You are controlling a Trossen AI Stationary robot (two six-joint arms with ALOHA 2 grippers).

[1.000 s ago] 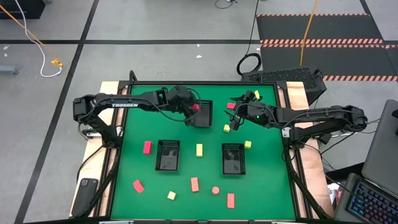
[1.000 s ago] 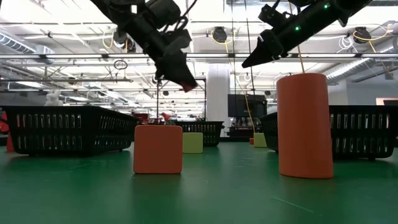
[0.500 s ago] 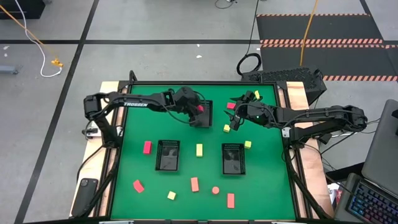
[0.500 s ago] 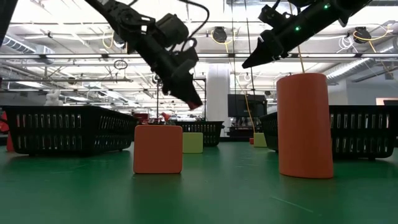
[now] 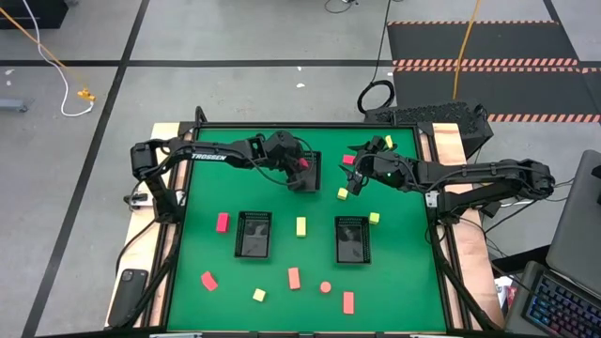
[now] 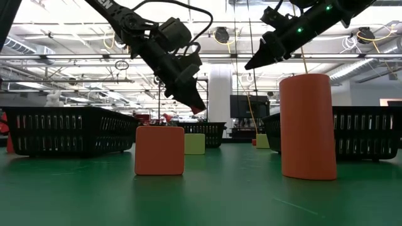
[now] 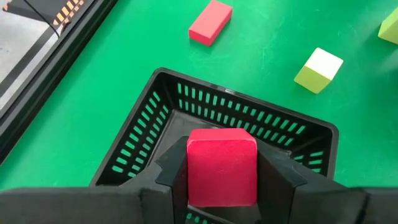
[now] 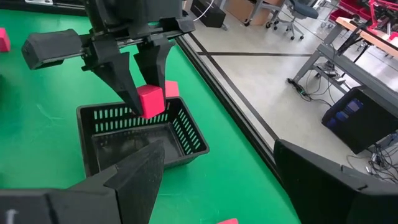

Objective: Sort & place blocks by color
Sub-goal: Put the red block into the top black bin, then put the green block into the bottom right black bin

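Observation:
My left gripper [image 5: 302, 167] is shut on a pink-red cube [image 7: 222, 165] and hangs over the black far tray [image 7: 186, 118] at the table's far middle. The right wrist view shows the cube [image 8: 150, 99] just above the tray's rim [image 8: 134, 111]. My right gripper [image 5: 353, 184] stands open to the tray's right, above the table, with nothing between its fingers. Loose pink-red, salmon and pale yellow blocks lie flat on the green mat, among them a pink bar [image 7: 210, 22] and a yellow cube [image 7: 318, 70]. My left gripper pinches the cube by two opposite side faces [image 7: 189, 168] between its two fingers. The fingers [image 8: 127, 84] slant down from the table's left side. The cube sits at their free ends [image 6: 196, 108], lifted clear above the far tray.
Two more black trays [image 5: 254, 233] [image 5: 351, 238] stand mid-table. Near the front edge lie a salmon bar [image 5: 294, 277], a round block [image 5: 326, 287] and a pink bar [image 5: 208, 279]. A yellow block [image 5: 301, 225] lies between the trays. The table's raised frame [image 5: 310, 125] borders the mat.
My left gripper has sunk toward the far tray and drifted a little toward the table's right, still shut on the pink-red cube, which stays clear of the tray.

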